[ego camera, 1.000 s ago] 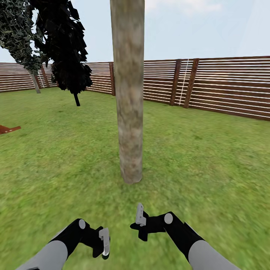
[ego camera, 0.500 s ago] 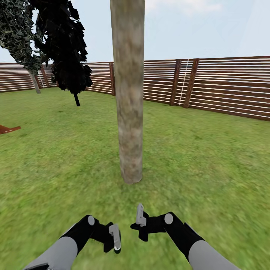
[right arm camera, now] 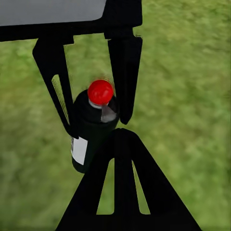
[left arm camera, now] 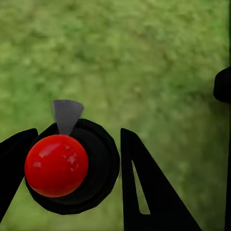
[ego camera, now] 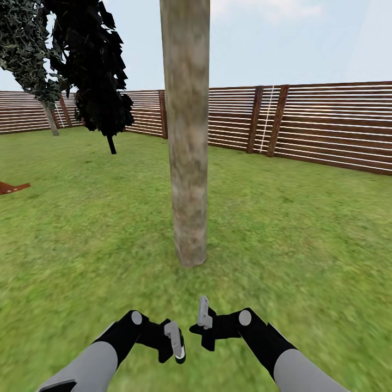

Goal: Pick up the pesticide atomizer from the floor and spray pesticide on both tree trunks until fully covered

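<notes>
A thick mottled grey-brown tree trunk point(ego camera: 188, 141) stands straight ahead on the grass. The second tree point(ego camera: 51, 120) leans far back at the left by the fence. The pesticide atomizer point(left arm camera: 72, 166), a black body with a round red top, sits between the fingers of my left gripper point(ego camera: 175, 342), which is shut on it. In the right wrist view the atomizer point(right arm camera: 91, 132) hangs upright in the left gripper point(right arm camera: 98, 126) above the lawn. My right gripper point(ego camera: 203, 316) hovers just beside it, fingers together point(right arm camera: 120, 139) and holding nothing. Both grippers are low, a short way in front of the near trunk's base.
A brown slatted fence point(ego camera: 326, 125) runs along the back and right. A dark cypress-like tree point(ego camera: 100, 81) with a thin black stem stands back left. A low brown object point(ego camera: 11, 188) pokes in at the left edge. Green grass point(ego camera: 305, 245) spreads all around the trunk.
My left gripper has moved to the right with the atomizer, closing in on the right gripper. The right arm and the view have stayed still.
</notes>
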`<state>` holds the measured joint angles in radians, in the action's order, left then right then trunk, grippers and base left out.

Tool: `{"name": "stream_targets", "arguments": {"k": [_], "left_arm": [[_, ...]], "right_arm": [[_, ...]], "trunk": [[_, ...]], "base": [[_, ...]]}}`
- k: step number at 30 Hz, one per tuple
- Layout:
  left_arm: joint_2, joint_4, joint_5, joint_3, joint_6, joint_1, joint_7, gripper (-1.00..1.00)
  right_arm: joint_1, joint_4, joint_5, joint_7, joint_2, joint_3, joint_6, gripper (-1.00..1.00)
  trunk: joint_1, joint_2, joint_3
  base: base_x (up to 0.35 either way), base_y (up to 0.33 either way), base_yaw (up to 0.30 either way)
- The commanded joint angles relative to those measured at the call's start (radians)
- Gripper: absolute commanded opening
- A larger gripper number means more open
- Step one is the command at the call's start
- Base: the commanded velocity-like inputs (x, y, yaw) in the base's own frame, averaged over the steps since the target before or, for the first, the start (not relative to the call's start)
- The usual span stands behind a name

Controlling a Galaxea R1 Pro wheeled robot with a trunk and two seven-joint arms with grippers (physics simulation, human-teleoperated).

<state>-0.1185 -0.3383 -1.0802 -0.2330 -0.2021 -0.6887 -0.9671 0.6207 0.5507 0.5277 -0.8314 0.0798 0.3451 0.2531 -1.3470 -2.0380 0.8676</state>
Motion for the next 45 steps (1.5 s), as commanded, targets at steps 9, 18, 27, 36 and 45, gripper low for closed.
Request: {"name": "stream_targets", "arguments": {"k": [9, 18, 27, 36, 45], "left_arm": [[-0.004, 0.010, 0.027, 0.000, -0.041, 0.001, -0.004, -1.00], [-0.011, 0.011, 0.031, -0.002, -0.042, 0.000, -0.013, -1.00], [-0.021, 0.012, 0.109, 0.001, -0.045, 0.000, -0.016, -1.00], [-0.022, 0.012, 0.124, 0.003, -0.045, 0.000, -0.039, -1.00], [0.022, 0.001, 0.111, 0.009, -0.037, -0.001, -0.042, -1.00]], "right_arm": [[0.000, 0.000, 0.000, 0.000, 0.000, 0.000, 0.000, -1.00], [0.000, 0.000, 0.000, 0.000, 0.000, 0.000, 0.002, -1.00], [0.000, 0.000, 0.000, 0.000, 0.000, 0.000, 0.002, -1.00], [0.000, 0.000, 0.000, 0.000, 0.000, 0.000, 0.002, -1.00], [0.000, 0.000, 0.000, 0.000, 0.000, 0.000, 0.002, -1.00]], "trunk": [[0.000, 0.000, 0.000], [0.000, 0.000, 0.000], [0.000, 0.000, 0.000], [0.000, 0.000, 0.000], [0.000, 0.000, 0.000]], "base": [[0.000, 0.000, 0.000], [0.000, 0.000, 0.000], [0.000, 0.000, 0.000], [0.000, 0.000, 0.000], [0.000, 0.000, 0.000]]}}
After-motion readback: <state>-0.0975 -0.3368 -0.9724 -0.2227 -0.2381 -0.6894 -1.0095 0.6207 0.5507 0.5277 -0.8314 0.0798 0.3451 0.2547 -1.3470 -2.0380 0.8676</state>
